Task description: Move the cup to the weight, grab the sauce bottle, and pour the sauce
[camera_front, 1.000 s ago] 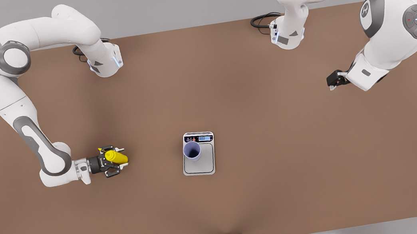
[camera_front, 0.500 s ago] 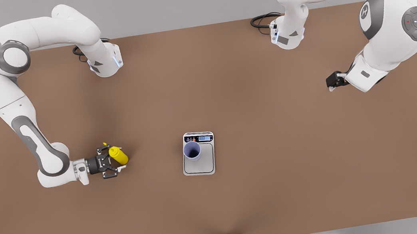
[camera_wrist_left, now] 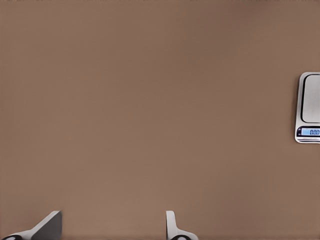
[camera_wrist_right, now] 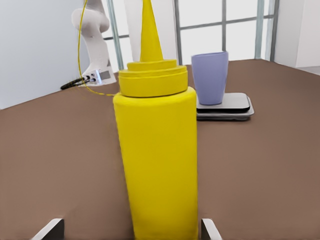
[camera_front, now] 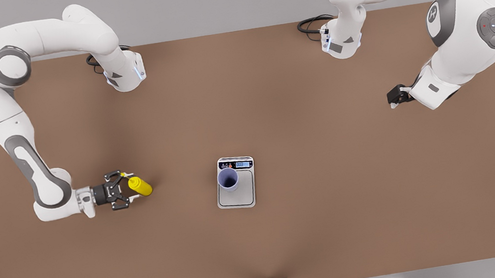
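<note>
Sauce bottle (camera_front: 140, 186) stands upright on the brown worktop (camera_front: 325, 148), between the spread fingers of our right end effector (camera_front: 128, 195).
We see that arm reaching low and level from the front view's left, fingers open to either side of the bottle and not closed on it. Our left end effector (camera_front: 394, 99) hangs open above bare worktop at the front view's right, arm folded and waiting. Well apart, the cup (camera_front: 228, 179) sits on the weight (camera_front: 237, 196).

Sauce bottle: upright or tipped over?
Upright: the sauce bottle stands on the table, nozzle up, between the open right gripper's fingers.
</note>
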You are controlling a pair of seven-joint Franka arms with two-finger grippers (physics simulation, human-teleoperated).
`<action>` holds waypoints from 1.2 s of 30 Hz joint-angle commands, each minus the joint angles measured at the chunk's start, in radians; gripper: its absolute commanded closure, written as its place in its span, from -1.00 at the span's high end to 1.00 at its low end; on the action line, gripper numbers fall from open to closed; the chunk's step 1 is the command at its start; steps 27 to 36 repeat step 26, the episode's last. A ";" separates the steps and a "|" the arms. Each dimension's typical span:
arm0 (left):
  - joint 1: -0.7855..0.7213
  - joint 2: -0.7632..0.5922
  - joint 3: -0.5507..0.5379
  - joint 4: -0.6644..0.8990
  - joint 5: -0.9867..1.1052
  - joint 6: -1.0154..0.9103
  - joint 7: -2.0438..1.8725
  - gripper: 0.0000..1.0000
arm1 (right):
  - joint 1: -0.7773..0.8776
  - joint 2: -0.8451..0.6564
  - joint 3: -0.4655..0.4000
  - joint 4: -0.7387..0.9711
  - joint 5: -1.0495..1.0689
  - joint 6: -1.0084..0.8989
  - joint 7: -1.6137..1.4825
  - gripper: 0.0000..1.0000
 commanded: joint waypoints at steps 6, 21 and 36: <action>0.000 -0.003 0.000 0.000 0.000 -0.003 -0.002 1.00 | -0.057 -0.070 -0.060 0.103 -0.211 -0.114 0.013 1.00; 0.000 -0.025 0.001 -0.008 0.002 -0.002 -0.025 1.00 | 0.916 -0.953 -0.706 0.261 -0.403 -0.335 2.250 1.00; 0.000 -0.046 0.001 -0.035 0.002 0.012 -0.029 1.00 | 0.911 -0.946 -0.706 0.262 -0.398 -0.336 2.246 1.00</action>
